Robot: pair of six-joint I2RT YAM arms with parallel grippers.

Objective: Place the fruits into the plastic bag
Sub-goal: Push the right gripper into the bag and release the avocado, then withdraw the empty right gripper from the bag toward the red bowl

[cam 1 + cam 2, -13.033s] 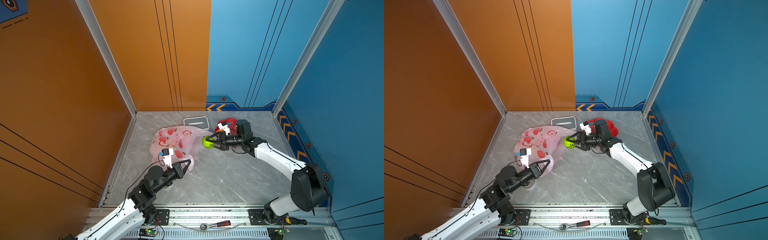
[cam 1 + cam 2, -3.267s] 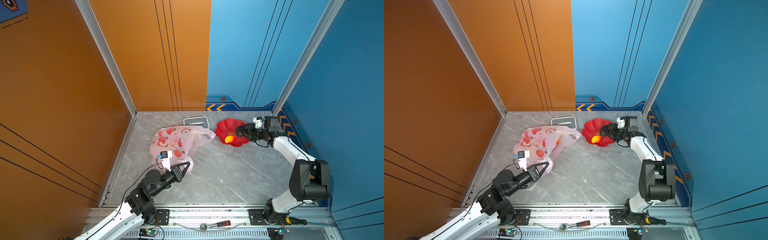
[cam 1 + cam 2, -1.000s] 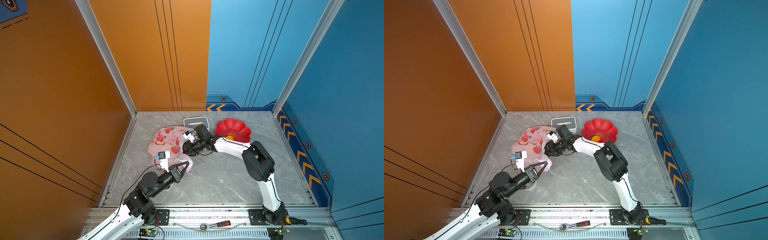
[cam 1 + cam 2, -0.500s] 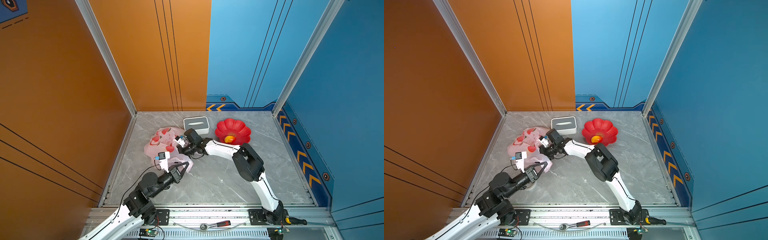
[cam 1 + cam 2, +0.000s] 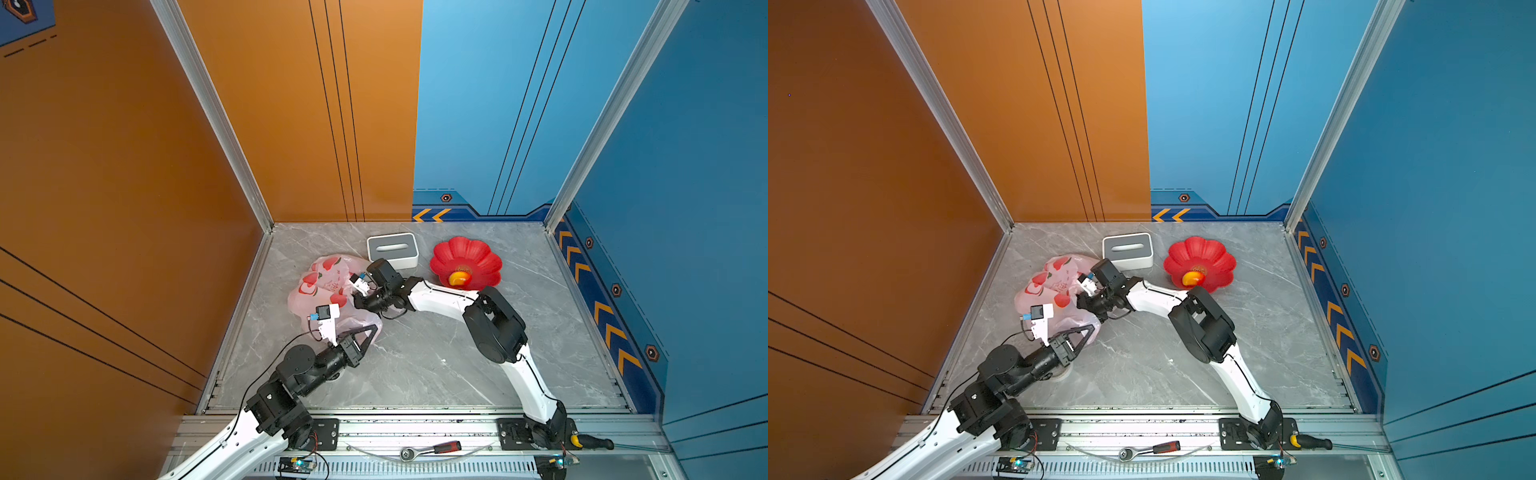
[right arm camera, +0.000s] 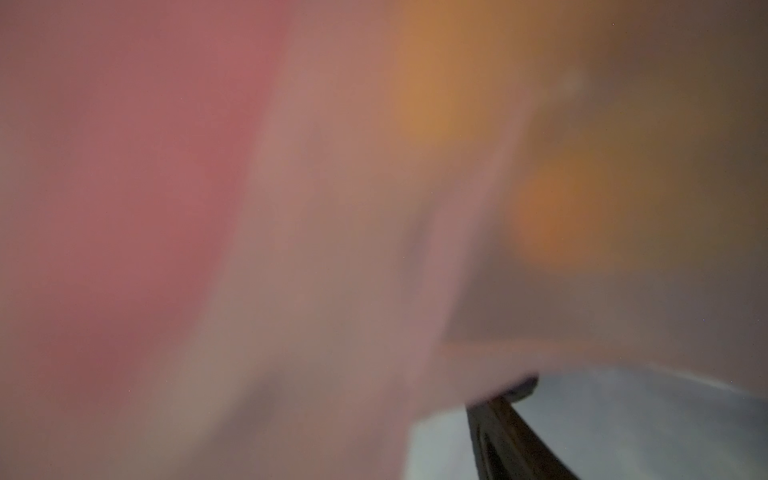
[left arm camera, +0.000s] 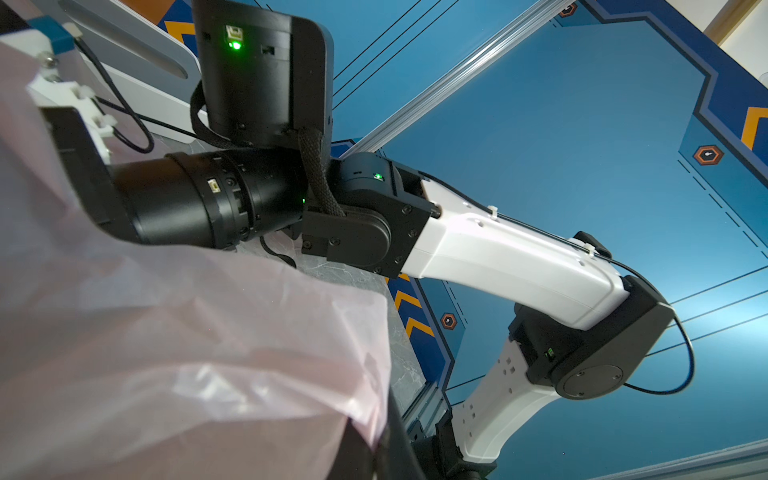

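Film of the plastic bag is pinched in the closed left end effector at the near side of the bench. Just beyond, the right end effector is buried in the bag's mouth; it stands part open and holds nothing. One yellow-red mango lies far and right of it in the red dish, long axis roughly left-right, so the right arm is nearer.

Robot lab cell, aluminium-framed wall panels
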